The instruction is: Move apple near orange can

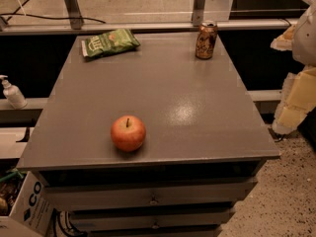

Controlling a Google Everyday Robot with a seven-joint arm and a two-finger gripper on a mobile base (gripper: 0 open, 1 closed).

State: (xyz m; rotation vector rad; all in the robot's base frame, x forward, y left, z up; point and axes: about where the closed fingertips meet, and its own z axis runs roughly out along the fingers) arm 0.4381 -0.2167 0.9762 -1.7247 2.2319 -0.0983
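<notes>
Hand [295, 90] at right edge, gripper open; apple [128, 133] front, orange can [206, 40] far back; box [30, 206] reads "CO".

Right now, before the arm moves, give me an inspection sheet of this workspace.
Surface: gray tabletop over drawers.
Job's things: apple upright near the front edge; orange can upright at back right, well apart from it.
Clutter: green chip bag flat at back left.
End effector: in view at the right edge, off the table.
Cables: black cable on the floor behind the table.
Surroundings: pump bottle on left ledge; cardboard box lower left.
</notes>
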